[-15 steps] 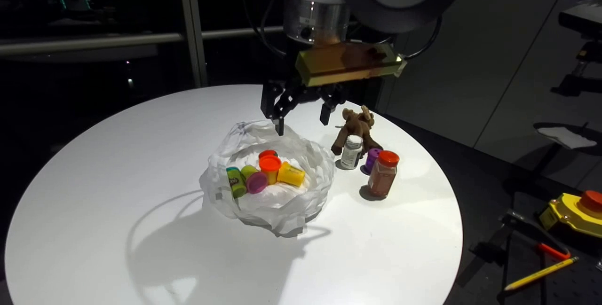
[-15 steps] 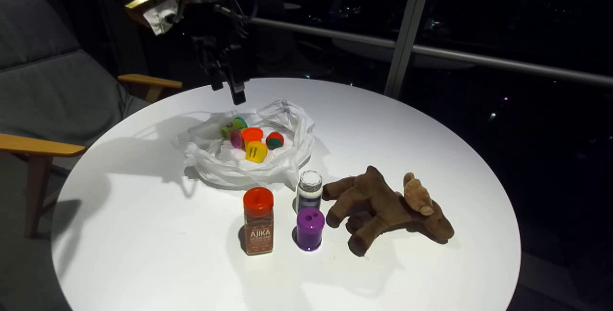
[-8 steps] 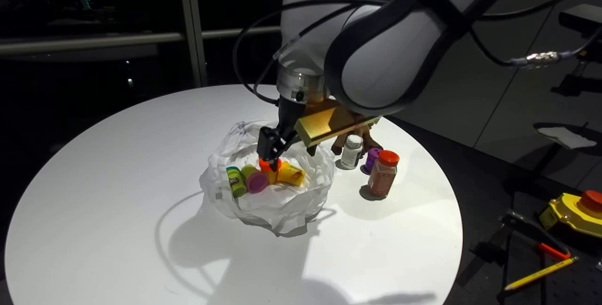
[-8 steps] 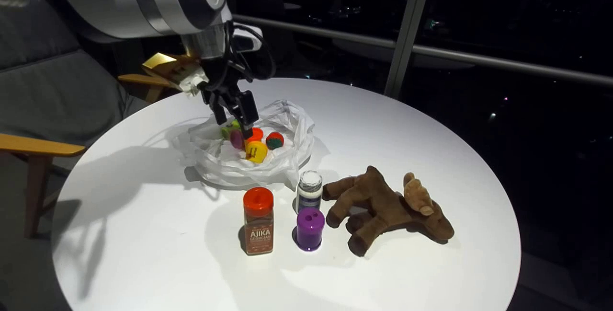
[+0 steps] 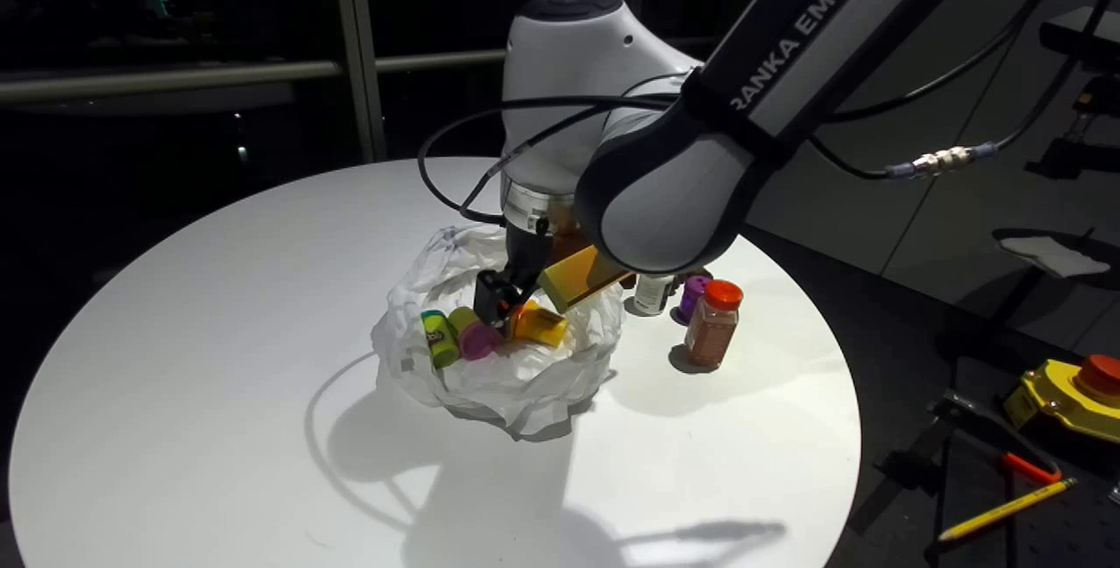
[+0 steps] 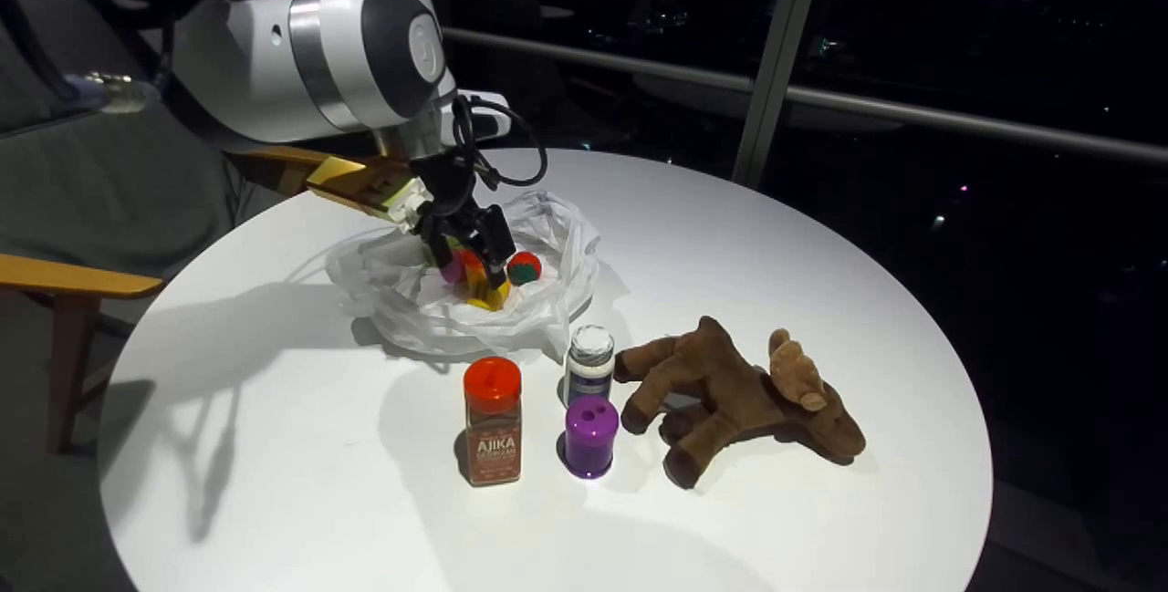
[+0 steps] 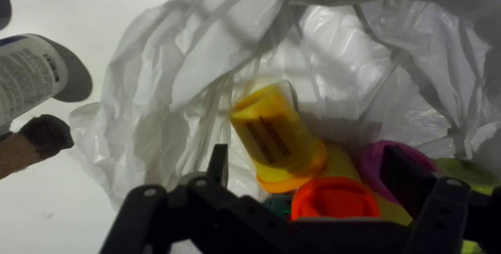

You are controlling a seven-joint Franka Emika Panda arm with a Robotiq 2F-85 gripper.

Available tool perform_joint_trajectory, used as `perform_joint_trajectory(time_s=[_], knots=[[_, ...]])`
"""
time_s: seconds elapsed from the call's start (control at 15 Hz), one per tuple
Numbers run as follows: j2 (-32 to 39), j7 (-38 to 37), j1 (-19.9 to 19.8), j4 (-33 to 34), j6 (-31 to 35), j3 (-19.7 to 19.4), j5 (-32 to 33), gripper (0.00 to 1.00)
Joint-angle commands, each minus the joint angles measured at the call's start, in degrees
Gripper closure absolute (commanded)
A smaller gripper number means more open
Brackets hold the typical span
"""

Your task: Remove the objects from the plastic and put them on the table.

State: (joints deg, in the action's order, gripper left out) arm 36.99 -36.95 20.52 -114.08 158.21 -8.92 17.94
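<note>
A crumpled white plastic bag point(image 5: 542, 389) lies open on the round white table point(image 5: 219, 305). In it are a tipped yellow can point(image 7: 270, 132), an upright can with an orange-red lid point(image 7: 334, 199), a purple-lidded can point(image 5: 478, 342), a green can point(image 5: 439, 342) and a small red-and-green item point(image 6: 525, 269). My gripper point(image 7: 305, 164) is open and low over the bag. In the wrist view the yellow can and orange-red lid lie between its fingers, and the right finger overlaps the purple lid. It also shows in an exterior view point(image 6: 471, 271). Contact cannot be told.
Beside the bag stand a white bottle point(image 6: 589, 368), a purple sharpener-like pot point(image 6: 590, 437) and a red-capped spice jar point(image 6: 494, 432). A brown moose plush point(image 6: 721, 391) lies beyond them. A chair point(image 6: 55, 300) stands past the table's edge.
My gripper has come down from above the bag to among the cans, with its fingers still apart. The bag and its contents look unmoved.
</note>
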Motion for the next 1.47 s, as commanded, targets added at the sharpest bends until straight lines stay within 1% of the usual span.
perform_joint_trajectory(time_s=[0.0, 0.13, 0.33, 0.4, 0.47, 0.53, 0.73, 0.87, 0.93, 1.2, 1.4], knots=[[4.5, 0.3, 3.5, 4.6, 0.2, -4.4, 1.3, 0.00], [6.1, 1.0, 4.3, 5.8, -0.5, -5.6, 1.6, 0.00], [7.5, 2.7, 4.2, 6.8, -1.3, -5.9, 1.1, 0.00], [7.9, 3.4, 3.9, 7.4, -2.1, -5.8, 0.7, 0.25], [8.3, 3.7, 3.9, 7.7, -2.3, -5.9, 0.5, 0.26], [8.6, 3.8, 4.0, 8.1, -2.4, -6.1, 0.5, 0.32], [8.0, 3.1, 4.9, 7.9, -2.0, -7.1, 1.2, 0.58], [6.9, 2.9, 5.6, 6.6, -1.1, -7.9, 1.9, 0.71], [6.4, 2.4, 6.3, 5.7, -0.5, -8.7, 2.3, 0.73], [4.4, -0.1, 9.5, 2.5, 2.0, -12.2, 3.5, 0.73], [1.4, -3.6, 12.6, -2.0, 5.0, -15.5, 3.5, 0.73]])
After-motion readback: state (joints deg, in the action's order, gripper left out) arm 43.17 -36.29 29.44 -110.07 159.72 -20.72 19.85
